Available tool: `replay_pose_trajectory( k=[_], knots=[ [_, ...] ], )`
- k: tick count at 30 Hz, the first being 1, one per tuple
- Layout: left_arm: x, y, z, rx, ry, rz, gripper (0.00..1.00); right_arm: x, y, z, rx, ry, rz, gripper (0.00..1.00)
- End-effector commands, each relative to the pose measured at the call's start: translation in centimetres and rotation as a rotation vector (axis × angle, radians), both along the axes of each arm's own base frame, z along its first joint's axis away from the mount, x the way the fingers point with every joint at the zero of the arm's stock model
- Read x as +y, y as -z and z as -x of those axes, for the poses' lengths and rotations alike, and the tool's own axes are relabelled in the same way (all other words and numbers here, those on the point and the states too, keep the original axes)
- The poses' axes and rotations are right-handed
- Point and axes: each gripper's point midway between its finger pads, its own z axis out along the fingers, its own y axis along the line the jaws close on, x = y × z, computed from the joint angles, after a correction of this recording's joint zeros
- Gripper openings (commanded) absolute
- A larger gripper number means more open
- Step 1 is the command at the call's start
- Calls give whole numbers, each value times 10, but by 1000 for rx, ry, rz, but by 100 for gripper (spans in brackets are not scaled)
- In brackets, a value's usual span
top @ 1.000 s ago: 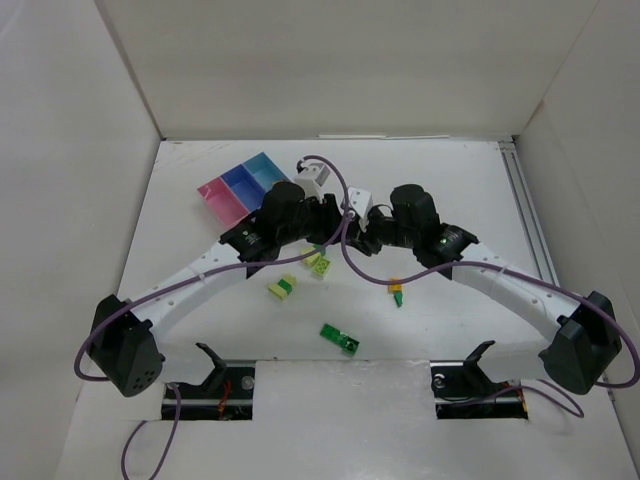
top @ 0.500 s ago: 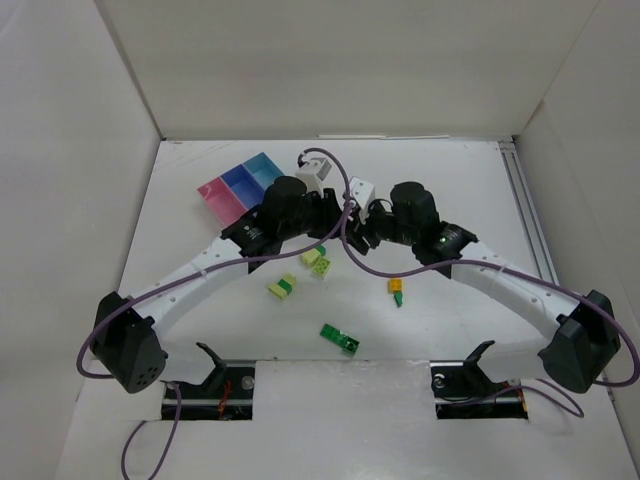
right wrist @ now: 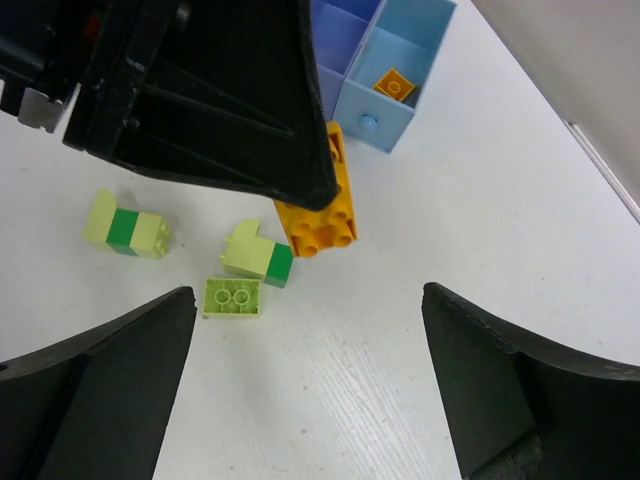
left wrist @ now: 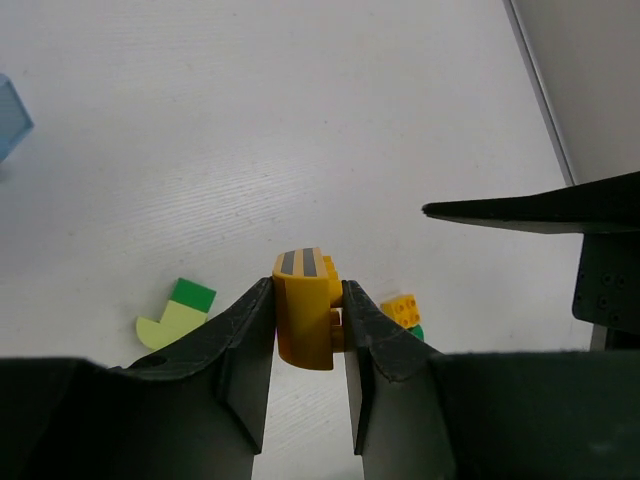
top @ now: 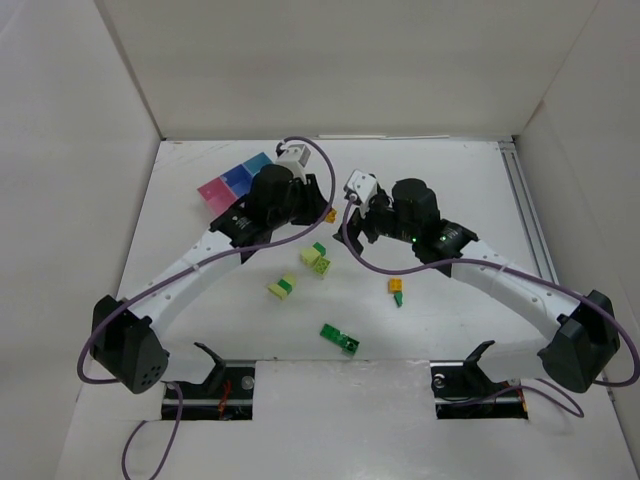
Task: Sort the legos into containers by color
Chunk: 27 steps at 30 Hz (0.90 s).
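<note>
Pinching one orange brick (left wrist: 303,330) above the table (left wrist: 300,120) are the left gripper's (left wrist: 306,295) jaws. The right gripper's (right wrist: 305,300) jaws are spread and empty. A second orange brick (right wrist: 393,85) sits in the light-blue bin (right wrist: 385,130), and several greenish legos (right wrist: 232,297) lie loose.

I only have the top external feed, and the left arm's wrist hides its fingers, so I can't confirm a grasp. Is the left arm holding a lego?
Observer: Yes. The left wrist view shows the left arm's fingers shut on an orange-yellow brick, one finger pressed against each side.
Operator: Is any orange lego in a bin yet?
Observer: The right wrist view shows one orange brick lying inside the light blue bin.
Operator: And the right arm?
Observer: The right arm's fingers are spread wide with nothing between them.
</note>
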Motion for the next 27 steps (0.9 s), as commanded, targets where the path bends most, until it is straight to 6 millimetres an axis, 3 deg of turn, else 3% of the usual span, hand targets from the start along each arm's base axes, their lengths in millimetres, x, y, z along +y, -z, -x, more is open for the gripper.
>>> replay_pose_trajectory(
  k=[1, 5, 7, 8, 9, 13, 15, 16, 17, 20, 26, 27],
  knots=[
    [14, -34, -6, -80, -41, 22, 0, -5, -40, -8, -89, 58, -62, 99],
    [38, -35, -20, -74, -119, 22, 0, -13, -43, -5, -95, 82, -59, 99],
    [56, -23, -28, -47, -172, 13, 0, -17, -39, -4, -100, 88, -45, 99],
    [62, -30, -32, -61, -194, 32, 0, -18, -40, -2, -100, 88, -45, 99],
    [68, -23, -33, -46, -205, 27, 0, -21, -40, -5, -100, 97, -45, 99],
    [114, -26, -55, -66, -369, 12, 0, -34, -37, -6, -96, 130, -36, 99],
    [134, -22, -62, -58, -463, -21, 0, -42, -24, -9, -73, 149, -14, 99],
    [148, -13, -71, -37, -540, -51, 0, -44, -24, -11, -74, 158, -12, 99],
    [163, -16, -79, -37, -586, -57, 0, -49, -17, -13, -53, 176, -4, 99],
    [186, -3, -94, 8, -656, -81, 0, -60, -12, -18, -27, 209, 8, 99],
    [193, -5, -125, -15, -679, -87, 0, -83, 6, -35, 26, 311, 27, 99],
    [196, 2, -132, 3, -684, -93, 0, -83, 6, -35, 26, 311, 27, 99]
  ],
)
